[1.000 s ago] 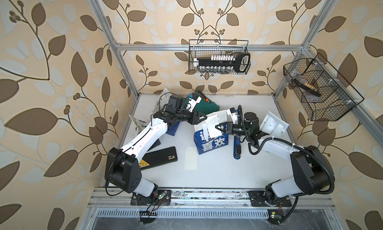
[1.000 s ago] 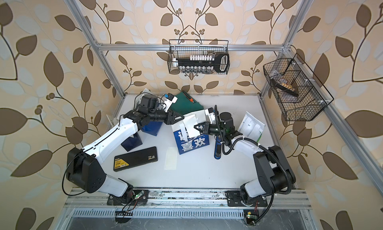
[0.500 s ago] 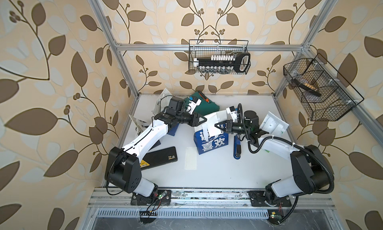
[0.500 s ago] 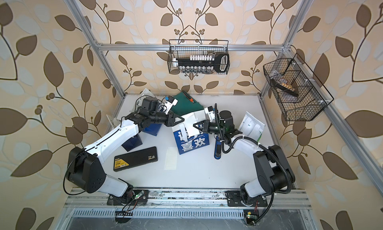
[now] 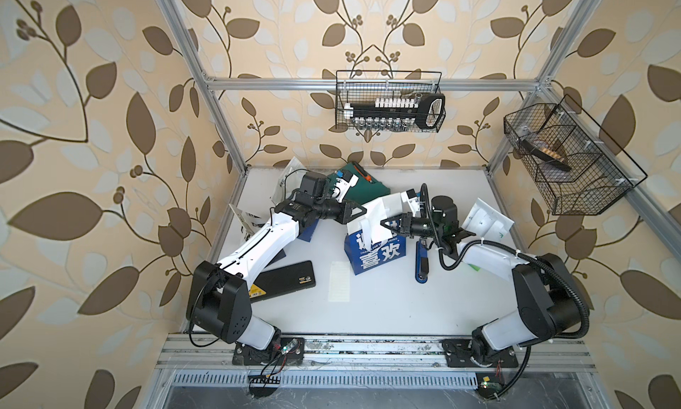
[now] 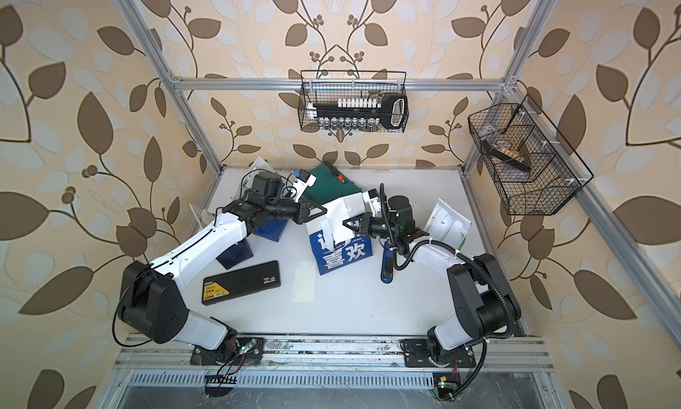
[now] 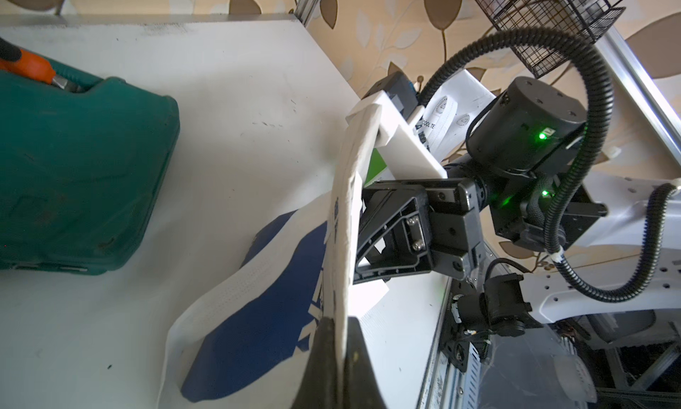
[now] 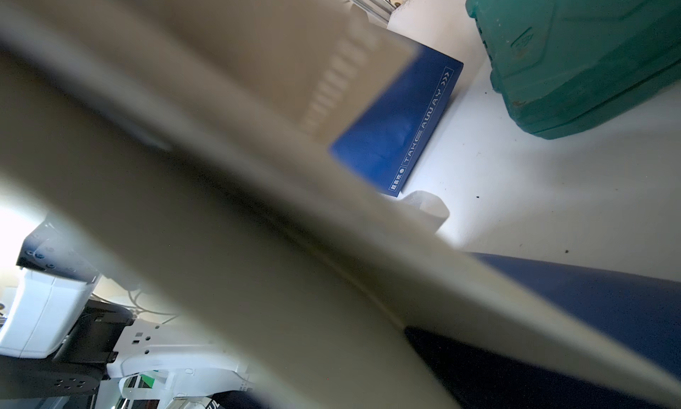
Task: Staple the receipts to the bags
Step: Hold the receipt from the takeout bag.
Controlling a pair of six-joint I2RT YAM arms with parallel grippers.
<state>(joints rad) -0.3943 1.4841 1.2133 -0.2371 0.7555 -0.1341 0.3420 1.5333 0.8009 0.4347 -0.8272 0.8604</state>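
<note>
In the middle of the table, the left gripper (image 5: 363, 209) is clamped tight on the white top edge of a navy bag (image 5: 376, 252). In the left wrist view the paper is pinched flat between its two dark fingers (image 7: 320, 352). The right gripper (image 5: 384, 223) faces it from the other side. It is closed as well, with its tips nipped onto the same white band a little further along. The bag stands on the white table (image 5: 387, 307), held at its top between the two arms.

In the left wrist view a pale slip (image 7: 368, 296) pokes out just beneath the right gripper. Whether it is caught in that grip together with the bag, I cannot tell.

A receipt (image 5: 339, 280) lies flat on the table just beside the bag, towards the arms' bases. A blue stapler (image 5: 421, 258) lies on the bag's other side, under the right wrist, with nothing gripping it.

Further out, a second navy bag (image 6: 272, 231) sits under the left forearm. A black case (image 5: 287, 282) lies near the left arm's base. A green case (image 5: 365, 189) rests by the back wall, and a green-and-white bag (image 5: 486, 219) lies beyond the right arm.
</note>
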